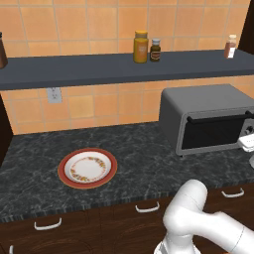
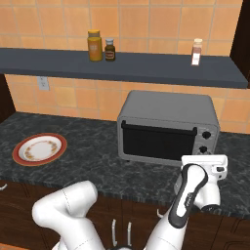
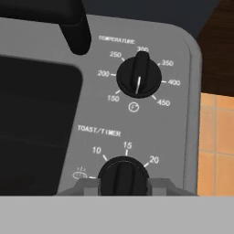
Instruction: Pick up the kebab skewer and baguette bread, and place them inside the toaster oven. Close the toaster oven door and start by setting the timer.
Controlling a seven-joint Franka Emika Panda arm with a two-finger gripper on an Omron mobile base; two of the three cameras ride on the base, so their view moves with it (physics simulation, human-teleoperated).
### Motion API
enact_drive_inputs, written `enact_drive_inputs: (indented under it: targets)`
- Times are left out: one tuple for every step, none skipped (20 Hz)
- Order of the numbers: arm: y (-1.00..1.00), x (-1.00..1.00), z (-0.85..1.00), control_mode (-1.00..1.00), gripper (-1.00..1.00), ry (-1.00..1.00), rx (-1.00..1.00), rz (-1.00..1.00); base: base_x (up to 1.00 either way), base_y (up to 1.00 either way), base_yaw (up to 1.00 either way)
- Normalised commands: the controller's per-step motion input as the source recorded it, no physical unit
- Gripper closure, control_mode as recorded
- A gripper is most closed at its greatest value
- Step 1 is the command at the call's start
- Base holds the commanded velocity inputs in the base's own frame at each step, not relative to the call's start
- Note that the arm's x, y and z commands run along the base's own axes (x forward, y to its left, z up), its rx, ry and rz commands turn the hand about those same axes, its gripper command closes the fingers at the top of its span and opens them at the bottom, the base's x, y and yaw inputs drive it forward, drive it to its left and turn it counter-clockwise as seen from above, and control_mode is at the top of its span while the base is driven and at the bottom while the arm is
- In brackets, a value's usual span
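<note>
The toaster oven (image 2: pixel 166 110) stands on the dark counter with its dark glass door (image 2: pixel 156 141) closed. At the oven's right end in the hand view are a temperature knob (image 3: pixel 138 77) and, below it, the toast/timer knob (image 3: pixel 122 173). My gripper (image 3: pixel 122 186) is against that control panel, and its two fingers (image 3: pixel 87 186) sit tight on either side of the timer knob. From the right base view the hand (image 2: pixel 207 163) is at the oven's lower right front corner. The kebab skewer and the baguette bread are out of view.
A red-rimmed plate (image 1: pixel 88 167) lies bare on the counter (image 1: pixel 149 149) left of the oven (image 1: pixel 203 101). A dark shelf (image 2: pixel 122 66) above carries a yellow jar (image 2: pixel 94 45), a small dark bottle (image 2: pixel 110 50) and a spice shaker (image 2: pixel 197 52). Drawers run under the counter's front edge.
</note>
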Motion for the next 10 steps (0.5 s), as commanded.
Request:
enact_drive_inputs:
  targets:
    - [0.00, 0.00, 0.06, -1.00, 1.00, 0.00, 0.00, 0.00, 0.00, 0.00, 0.00]
    - [0.00, 0.00, 0.15, -1.00, 1.00, 0.00, 0.00, 0.00, 0.00, 0.00, 0.00]
    - [0.00, 0.00, 0.22, -1.00, 1.00, 0.00, 0.00, 0.00, 0.00, 0.00, 0.00]
    - [0.00, 0.00, 0.23, -1.00, 1.00, 0.00, 0.02, 0.00, 0.00, 0.00, 0.00]
    - [0.00, 0.00, 0.25, -1.00, 1.00, 0.00, 0.05, 0.00, 0.00, 0.00, 0.00]
    - [0.00, 0.00, 0.25, -1.00, 1.00, 0.00, 0.07, 0.00, 0.00, 0.00, 0.00]
    - [0.00, 0.00, 0.24, -1.00, 1.00, 0.00, 0.09, 0.00, 0.00, 0.00, 0.00]
    - [0.00, 0.00, 0.19, -1.00, 1.00, 0.00, 0.10, 0.00, 0.00, 0.00, 0.00]
    - [0.06, 0.00, 0.11, -1.00, 1.00, 0.00, 0.11, 0.00, 0.00, 0.00, 0.00]
    - [0.11, 0.00, 0.07, -1.00, 1.00, 0.00, 0.13, 0.00, 0.00, 0.00, 0.00]
